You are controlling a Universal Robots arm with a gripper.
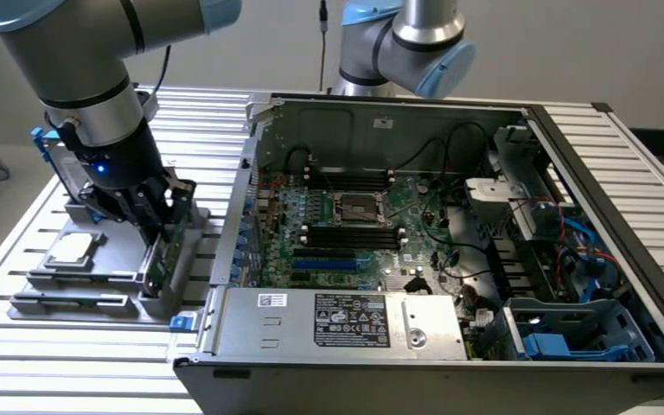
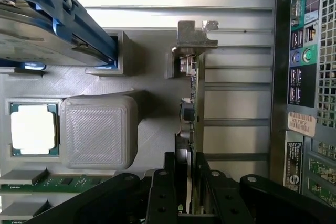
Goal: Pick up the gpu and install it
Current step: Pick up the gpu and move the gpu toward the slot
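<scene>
Gpu [image 2: 190, 114] stands on edge in the gray holder [image 2: 94, 132] on the table [image 1: 79, 367]; the claw [image 2: 186, 174] clamps both its faces.

The gpu [image 2: 192, 103], a thin flat card of green circuit board with a black plastic shroud, stands on edge in a grey moulded holder [image 1: 176, 303]; its upper edge is pinched by the end effector [image 1: 159, 226].

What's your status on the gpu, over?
Gripper shut on gpu. It stands upright in gray holder. CPU chip, hard drive alongside, apart from it.
</scene>
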